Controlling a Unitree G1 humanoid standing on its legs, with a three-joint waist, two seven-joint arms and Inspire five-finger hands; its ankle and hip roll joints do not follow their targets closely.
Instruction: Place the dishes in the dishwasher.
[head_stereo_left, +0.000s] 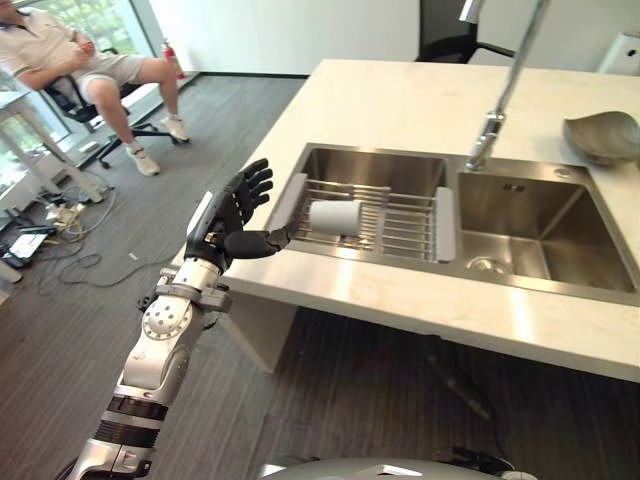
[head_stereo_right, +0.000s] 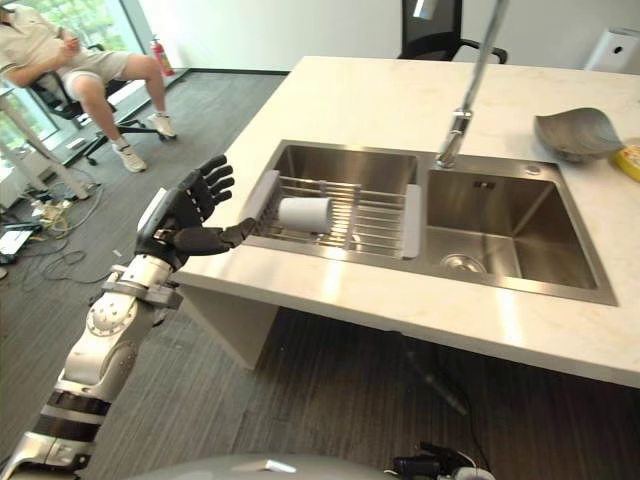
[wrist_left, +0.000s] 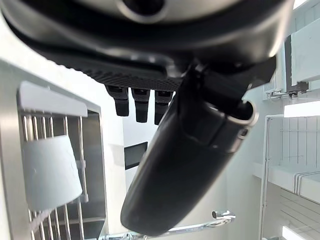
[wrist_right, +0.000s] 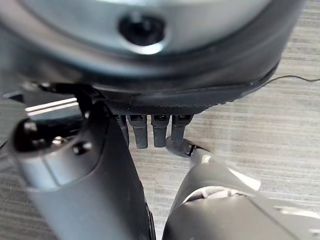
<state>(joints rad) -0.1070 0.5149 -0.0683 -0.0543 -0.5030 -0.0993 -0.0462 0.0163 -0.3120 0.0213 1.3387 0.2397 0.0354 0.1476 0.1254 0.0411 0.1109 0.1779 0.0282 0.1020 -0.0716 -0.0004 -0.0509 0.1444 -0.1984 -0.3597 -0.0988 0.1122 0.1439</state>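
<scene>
L hand (head_stereo_left: 232, 215) is raised just off the surface's (head_stereo_left: 400, 100) edge, beside the double sink (head_stereo_left: 560, 215). Fingers are spread wide and straight, thumb stuck out toward the sink, nothing held. L wrist view agrees: thumb extended, fingers straight, nothing between them.

White cup (head_stereo_left: 335, 217) lies on its side on the wire drying rack (head_stereo_left: 400, 225), which spans the sink's basin nearest the L hand. Cup is apart from the hand, not touched; thumb tip comes near the rack's grey end piece. Other basin holds no dishes, drain visible in its floor. Faucet (head_stereo_left: 495, 110) rises from the sink's far rim, between the two basins.

Grey bowl (head_stereo_left: 603, 137) sits on the surface past the sink's far corner, on the side away from the L hand, well apart from the cup.

R hand (wrist_right: 150, 132) appears in its own wrist view above grey floor; fingers straight, relaxed, holding nothing.

Person (head_stereo_left: 70, 55) sits in a chair on the floor, well away from the sink, beyond the L hand.
</scene>
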